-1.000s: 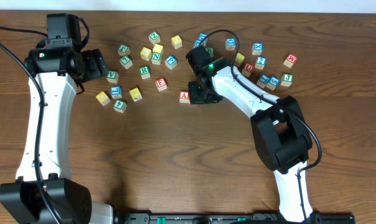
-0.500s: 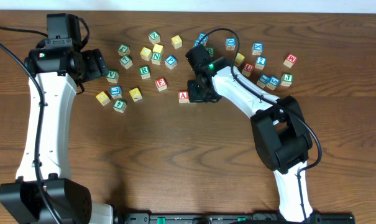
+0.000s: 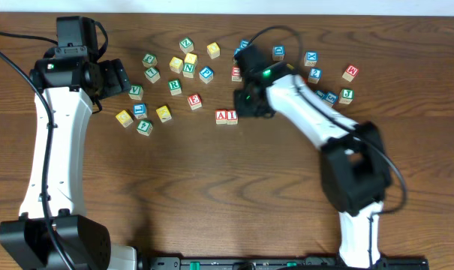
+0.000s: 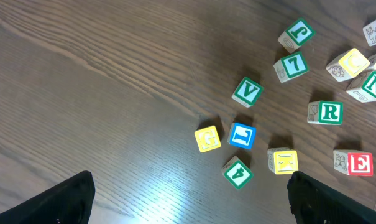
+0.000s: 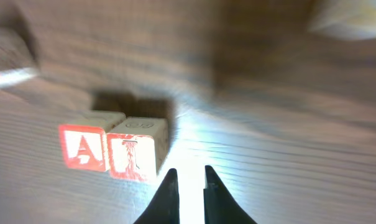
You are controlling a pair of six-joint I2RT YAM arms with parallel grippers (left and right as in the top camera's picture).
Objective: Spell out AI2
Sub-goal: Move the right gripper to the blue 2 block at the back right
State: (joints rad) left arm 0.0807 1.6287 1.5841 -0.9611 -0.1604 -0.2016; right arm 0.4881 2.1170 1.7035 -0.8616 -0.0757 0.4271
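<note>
The A cube (image 3: 222, 115) and the I cube (image 3: 232, 115) stand side by side on the table, touching, both with red letters; the right wrist view shows the A (image 5: 83, 148) left of the I (image 5: 134, 155). My right gripper (image 3: 242, 109) (image 5: 188, 172) hovers just right of the I cube, its jaws a narrow slit apart with only bare table between them. A blue-marked cube (image 3: 314, 74) in the right-hand cluster looks like the 2, though it is too small to read for sure. My left gripper (image 3: 124, 78) (image 4: 200, 202) stands wide open and holds nothing.
Loose letter cubes lie across the far half of the table: a group around the green N (image 3: 188, 68), a red E (image 3: 195, 100), yellow cubes (image 3: 163, 113), and a right-hand cluster near a red cube (image 3: 350, 73). The left wrist view shows V (image 4: 247, 92), L (image 4: 242, 135) and 4 (image 4: 237, 172).
The right gripper has drawn back up and to the right, uncovering the I cube beside the A. Its jaws have parted slightly. The left arm has not moved.
</note>
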